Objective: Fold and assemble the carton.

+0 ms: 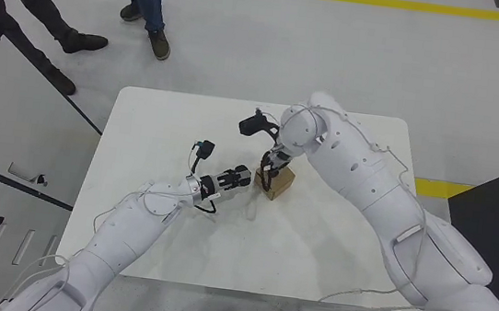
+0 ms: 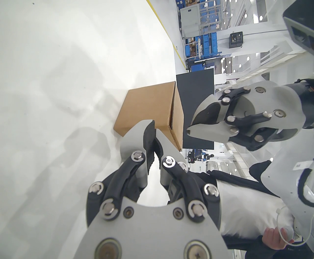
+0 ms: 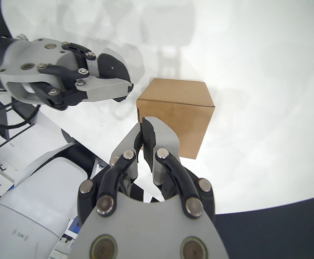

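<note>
Hovering by carton (image 3: 175, 115) (perhaps touching): right tool (image 3: 144, 123).

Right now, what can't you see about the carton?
Top view: the right gripper covers part of the carton.
Left wrist view: the left gripper hides the carton's near corner.
All views: the carton's underside lies on the table; gripper contact cannot be told.

The small brown cube-shaped carton (image 3: 175, 115) is matt, smooth cardboard on a white, smooth, faintly glossy surface (image 3: 245, 61), and beside the carton the left gripper (image 2: 153, 130) and right gripper (image 3: 144, 125) show matt grey plastic fingers (image 3: 164, 137), rough black pads (image 3: 148, 137) and shiny metal rivets (image 3: 162, 153).
</note>
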Tool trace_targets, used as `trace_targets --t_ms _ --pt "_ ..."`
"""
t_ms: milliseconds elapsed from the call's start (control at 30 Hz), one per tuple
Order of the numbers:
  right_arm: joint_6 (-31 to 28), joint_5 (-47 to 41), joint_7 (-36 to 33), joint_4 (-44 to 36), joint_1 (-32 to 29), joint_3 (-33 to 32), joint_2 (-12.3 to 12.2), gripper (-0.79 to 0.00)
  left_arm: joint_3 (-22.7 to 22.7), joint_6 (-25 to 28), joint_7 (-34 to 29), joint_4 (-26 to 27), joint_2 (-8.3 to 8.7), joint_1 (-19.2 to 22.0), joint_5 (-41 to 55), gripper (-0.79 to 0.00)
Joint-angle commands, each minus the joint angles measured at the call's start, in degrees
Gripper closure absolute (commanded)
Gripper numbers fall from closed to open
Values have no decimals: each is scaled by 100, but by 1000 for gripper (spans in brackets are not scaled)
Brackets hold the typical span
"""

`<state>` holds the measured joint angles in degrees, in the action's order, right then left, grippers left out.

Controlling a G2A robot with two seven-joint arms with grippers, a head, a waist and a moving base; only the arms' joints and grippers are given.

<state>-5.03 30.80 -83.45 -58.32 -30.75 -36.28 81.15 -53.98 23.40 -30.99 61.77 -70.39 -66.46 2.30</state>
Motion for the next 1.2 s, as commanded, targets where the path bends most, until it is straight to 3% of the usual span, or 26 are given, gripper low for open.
trace_targets --t_ms 0,67,267,567,667,800,1167 --pt "-61 -157 7 -100 -77 -281 -103 -280 0 0 0 0 0 0 0 0" --pt "-139 -390 34 -233 -224 -635 -231 -785 0 0 0 0 0 0 0 0" --pt "-199 -1066 119 -689 -803 -1713 -592 -785 0 0 0 0 0 0 0 0" --pt "-199 -1066 119 -689 -803 -1713 -592 -785 0 0 0 0 0 0 0 0" --pt "-491 -1530 234 -637 -1003 -2011 -661 -785 0 0 0 0 0 0 0 0" --pt "-1411 -2664 -170 -582 -1422 -2790 -882 -785 0 0 0 0 0 0 0 0" --pt "-1628 -4554 45 -1593 -2729 -3738 -1681 -785 0 0 0 0 0 0 0 0"
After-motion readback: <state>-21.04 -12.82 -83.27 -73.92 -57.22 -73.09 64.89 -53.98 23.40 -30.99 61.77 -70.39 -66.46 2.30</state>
